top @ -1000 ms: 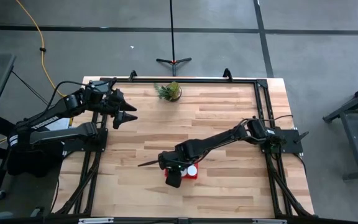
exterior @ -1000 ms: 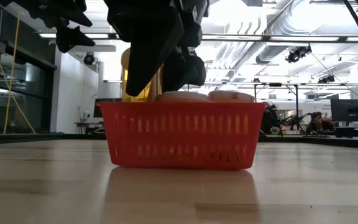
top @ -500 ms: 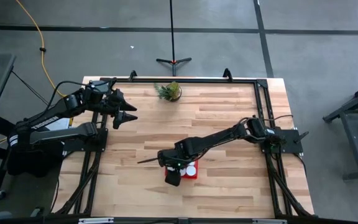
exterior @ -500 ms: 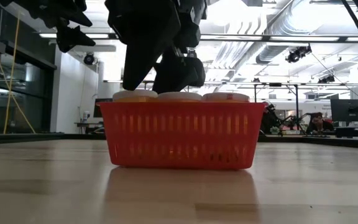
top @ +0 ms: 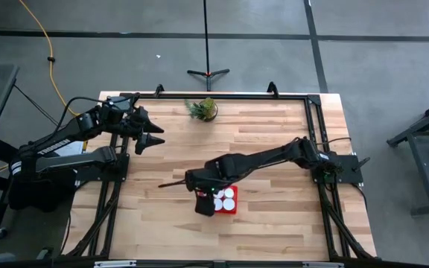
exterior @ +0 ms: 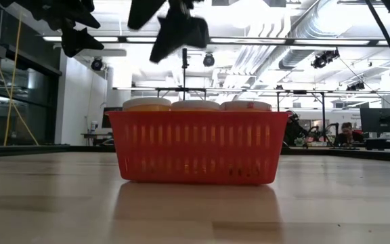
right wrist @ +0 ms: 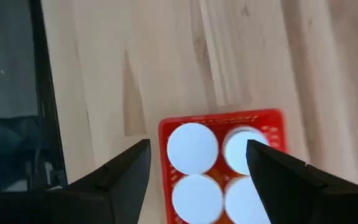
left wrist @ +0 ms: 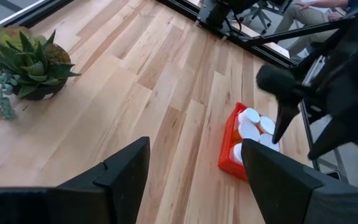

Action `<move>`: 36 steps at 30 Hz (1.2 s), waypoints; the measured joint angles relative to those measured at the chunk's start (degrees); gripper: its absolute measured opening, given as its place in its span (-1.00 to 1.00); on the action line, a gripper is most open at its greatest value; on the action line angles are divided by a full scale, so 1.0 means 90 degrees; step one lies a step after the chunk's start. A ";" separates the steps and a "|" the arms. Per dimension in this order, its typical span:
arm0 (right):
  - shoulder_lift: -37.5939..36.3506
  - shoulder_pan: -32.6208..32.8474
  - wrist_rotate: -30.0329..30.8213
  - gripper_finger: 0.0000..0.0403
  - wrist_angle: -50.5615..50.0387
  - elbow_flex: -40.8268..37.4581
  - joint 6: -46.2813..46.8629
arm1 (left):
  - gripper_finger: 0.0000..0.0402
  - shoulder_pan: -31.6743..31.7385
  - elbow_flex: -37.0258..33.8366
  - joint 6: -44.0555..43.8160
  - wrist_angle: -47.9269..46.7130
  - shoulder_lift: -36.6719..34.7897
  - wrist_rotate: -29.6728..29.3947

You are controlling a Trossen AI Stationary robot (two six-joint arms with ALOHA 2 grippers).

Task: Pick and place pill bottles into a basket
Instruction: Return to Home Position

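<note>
Wood table [top: 274, 141] bordered by grey floor [top: 125, 52]; ceiling ducts [exterior: 276, 34] seen beyond. Pill bottles [right wrist: 192, 148] packed in basket [exterior: 195, 146]. Right gripper [right wrist: 197, 146] held above basket, spread wide, empty; left gripper [left wrist: 194, 142] likewise, at table's left edge.

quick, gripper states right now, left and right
left gripper: open, empty, over the table's left side
right gripper: open, empty, above the basket

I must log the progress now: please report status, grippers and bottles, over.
Right gripper open, empty, above basket. Left gripper open, parked far left. Pill bottles upright inside basket. Nothing blocking.
</note>
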 joint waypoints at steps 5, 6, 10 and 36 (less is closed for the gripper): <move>0.0000 -0.0100 0.0078 0.27 -0.0294 0.0731 -0.0660 | 0.43 -0.0002 0.0000 -0.0007 0.0005 -0.0004 0.0164; 0.0000 -0.0129 0.0079 0.27 -0.0294 0.0893 -0.0793 | 0.43 0.0000 0.0000 -0.0002 0.0002 -0.0012 0.0208; -0.0241 -0.0304 0.0109 0.27 0.0281 0.0911 -0.1152 | 0.43 0.0000 0.0000 0.0010 0.0017 -0.0040 0.0274; -0.1501 -0.1049 0.0916 0.26 0.0155 0.0785 -0.1775 | 0.43 -0.0002 0.0002 -0.1495 0.0471 -0.2615 0.0618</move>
